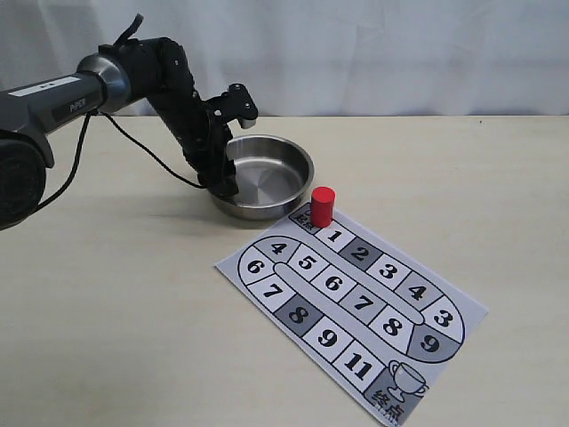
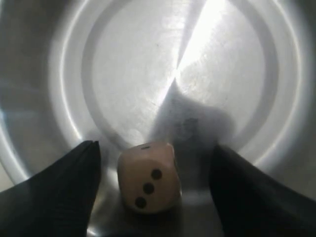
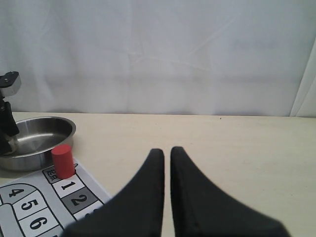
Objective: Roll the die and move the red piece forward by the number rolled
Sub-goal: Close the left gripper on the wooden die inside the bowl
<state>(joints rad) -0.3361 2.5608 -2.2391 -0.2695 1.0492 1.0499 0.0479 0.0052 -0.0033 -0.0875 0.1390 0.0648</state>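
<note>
Straddling the die: left pincer (image 2: 155,144) is down inside the shiny round steel bowl (image 1: 298,165), jaws apart, one black finger on each side of the small cream rounded die (image 2: 148,180). Not touching it, as far as I can tell.
Die: sits on the bowl floor with a three-pip face toward the wrist camera. Can't read the top face.
Slip risk: imo rounded corners on slick steel mean an off-centre squeeze could squirt it sideways, or a finger could catch the bowl and shove it.
Roll risk: let go too hard and it may hop the low rim onto the beige tabletop (image 1: 107,338), maybe knocking the short red cylinder piece (image 1: 322,206). That stands on the start square just beside square 1 of the white numbered paper board (image 1: 273,294).
Right pincer (image 3: 167,163): fingers together, holding nothing, above the tabletop and well apart from the bowl.
</note>
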